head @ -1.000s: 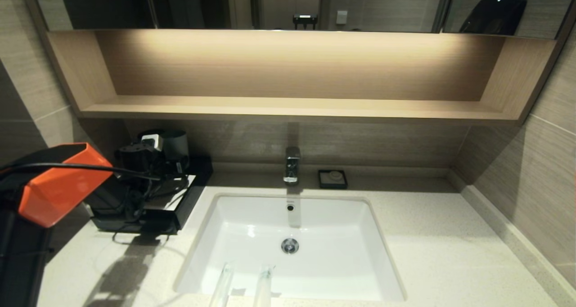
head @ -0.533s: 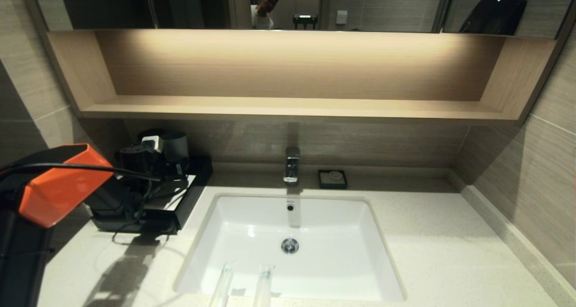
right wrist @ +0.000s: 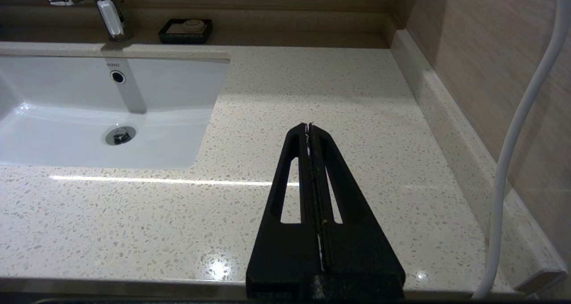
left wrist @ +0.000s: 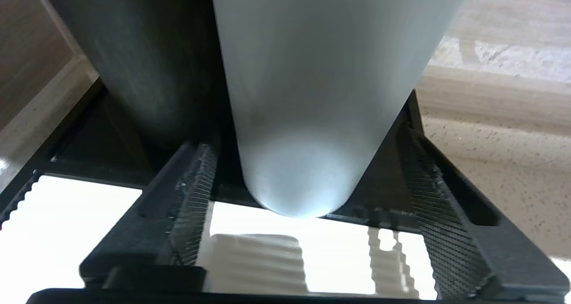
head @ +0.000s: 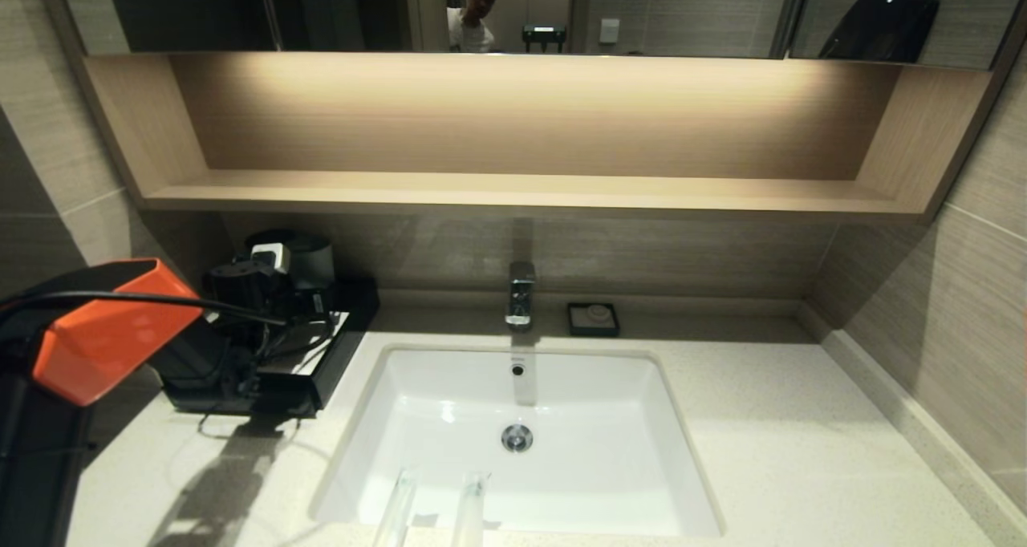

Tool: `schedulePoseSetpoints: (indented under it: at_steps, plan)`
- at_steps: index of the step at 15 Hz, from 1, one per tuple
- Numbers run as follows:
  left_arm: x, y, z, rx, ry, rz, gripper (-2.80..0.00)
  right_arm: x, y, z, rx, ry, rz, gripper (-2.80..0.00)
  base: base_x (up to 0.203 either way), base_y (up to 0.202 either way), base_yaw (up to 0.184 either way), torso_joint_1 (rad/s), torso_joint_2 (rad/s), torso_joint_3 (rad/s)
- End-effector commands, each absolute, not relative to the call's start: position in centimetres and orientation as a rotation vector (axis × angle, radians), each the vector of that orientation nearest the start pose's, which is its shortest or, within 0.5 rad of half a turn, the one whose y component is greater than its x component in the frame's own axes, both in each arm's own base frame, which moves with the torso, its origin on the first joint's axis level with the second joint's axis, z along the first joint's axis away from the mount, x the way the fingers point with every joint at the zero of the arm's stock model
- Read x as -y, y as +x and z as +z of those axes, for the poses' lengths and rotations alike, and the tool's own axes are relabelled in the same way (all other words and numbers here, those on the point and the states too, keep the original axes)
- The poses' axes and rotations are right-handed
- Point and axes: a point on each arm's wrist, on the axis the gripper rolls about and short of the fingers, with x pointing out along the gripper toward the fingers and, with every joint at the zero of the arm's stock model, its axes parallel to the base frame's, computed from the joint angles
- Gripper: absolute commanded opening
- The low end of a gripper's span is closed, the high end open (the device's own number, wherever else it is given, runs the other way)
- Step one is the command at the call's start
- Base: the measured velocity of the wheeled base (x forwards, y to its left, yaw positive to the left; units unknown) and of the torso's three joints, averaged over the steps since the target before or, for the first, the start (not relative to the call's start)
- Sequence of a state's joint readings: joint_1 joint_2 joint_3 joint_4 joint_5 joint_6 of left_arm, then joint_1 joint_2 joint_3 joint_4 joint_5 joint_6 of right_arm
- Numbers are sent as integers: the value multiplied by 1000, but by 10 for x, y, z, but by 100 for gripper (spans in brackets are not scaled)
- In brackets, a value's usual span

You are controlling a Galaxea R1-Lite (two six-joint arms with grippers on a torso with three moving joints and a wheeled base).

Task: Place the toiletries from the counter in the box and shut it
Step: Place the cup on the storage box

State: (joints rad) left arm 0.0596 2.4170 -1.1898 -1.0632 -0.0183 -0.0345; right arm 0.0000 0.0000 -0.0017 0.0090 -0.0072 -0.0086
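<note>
Left gripper point(left wrist: 308, 192) stands apart astride the grey cup point(left wrist: 321, 94) on the box point(head: 341, 342), perhaps clear of it; right gripper point(right wrist: 309, 128) pressed together.

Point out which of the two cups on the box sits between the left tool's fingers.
The light grey cup; the dark cup stands beside it, outside the open left tool.

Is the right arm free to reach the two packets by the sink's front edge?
Probably yes: the right pincer is shut over bare counter, nothing visibly blocking the way to the packets.
</note>
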Motion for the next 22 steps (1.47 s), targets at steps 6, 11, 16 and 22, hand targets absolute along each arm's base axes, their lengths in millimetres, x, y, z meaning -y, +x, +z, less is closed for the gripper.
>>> schedulePoseSetpoints:
  at_steps: [6,11,16,22]
  plan:
    - [-27,441,46,-152,-43,47,0,0,-23,75,-6,-9,-8,-280,0,0,0,0,0,0]
    - [-26,426,62,-119,-41,47,0,0,-23,75,-7,-9,-8,-280,0,0,0,0,0,0]
    - [-26,410,70,-125,-38,99,0,0,-23,75,-8,-8,-6,-280,0,0,0,0,0,0]
    - [-6,396,67,-172,-32,58,-280,0,-23,75,-8,-9,-7,-280,0,0,0,0,0,0]
